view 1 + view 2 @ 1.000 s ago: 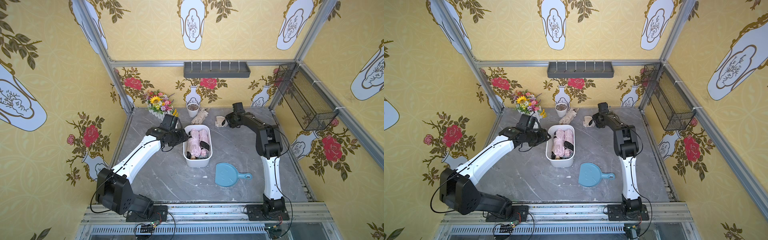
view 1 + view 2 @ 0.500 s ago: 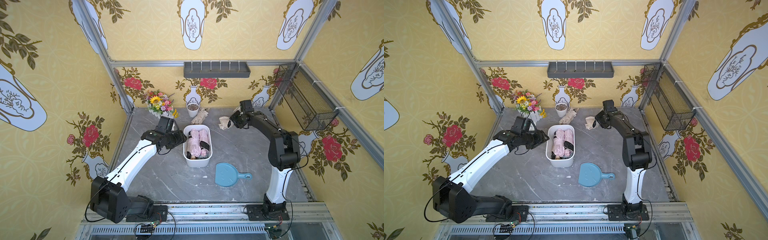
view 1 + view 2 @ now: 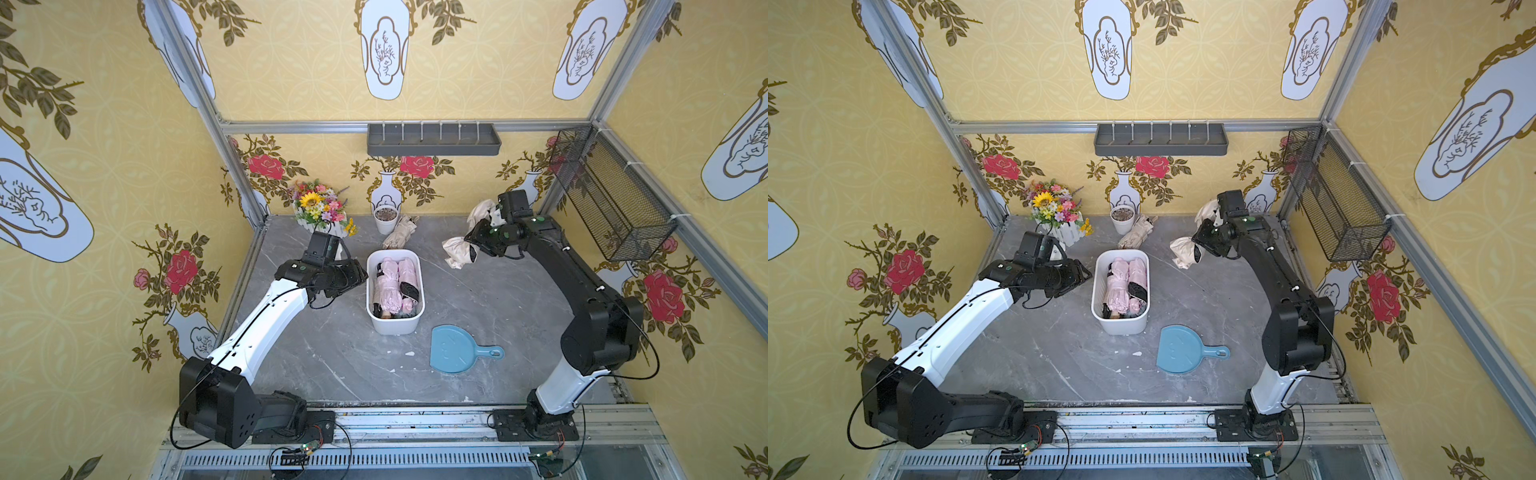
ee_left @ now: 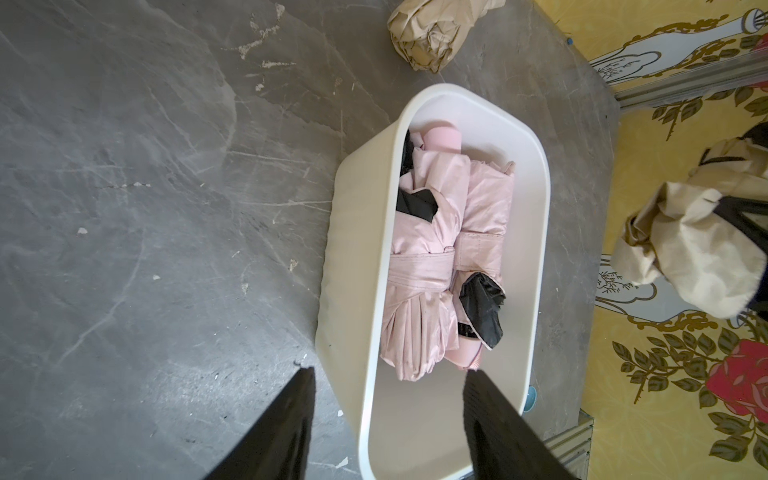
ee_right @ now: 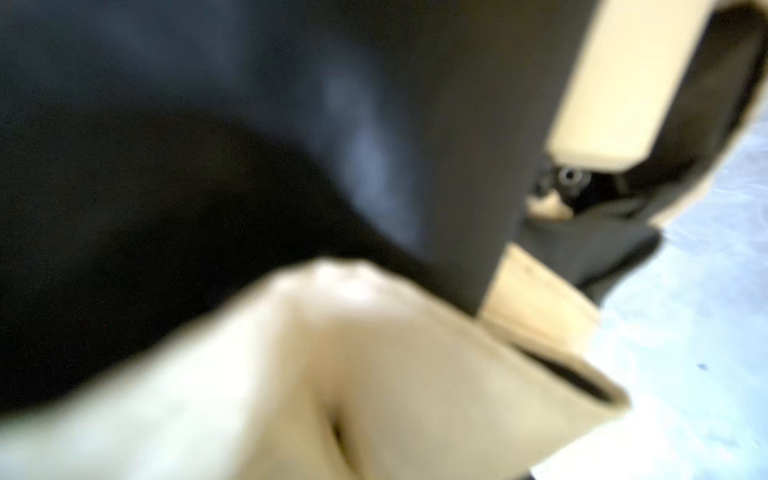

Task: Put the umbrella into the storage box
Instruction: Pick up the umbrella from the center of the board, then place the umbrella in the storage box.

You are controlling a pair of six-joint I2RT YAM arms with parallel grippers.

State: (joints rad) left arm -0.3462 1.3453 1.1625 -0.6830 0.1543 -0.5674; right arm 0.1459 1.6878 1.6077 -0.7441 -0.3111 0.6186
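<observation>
Storage box [image 3: 395, 328] sits mid-bench [image 3: 332, 361], long axis front to back. Two folded umbrellas [image 3: 392, 286] lie side by side in it. Behind the box, a third umbrella [image 3: 398, 235] lies on the bench, just beside the pot [image 3: 385, 220]. Flower arrangement [image 3: 320, 208] is at back left. Dustpan [image 3: 455, 349] lies front right of the box. Your left tool [image 3: 360, 274] is just left of the box. Your right tool [image 3: 478, 243] is back right, with a fourth umbrella [image 3: 459, 249] in it, above the bench. Mesh basket [image 3: 611, 195] hangs on the right wall, rack [image 3: 432, 141] on the back wall.
</observation>
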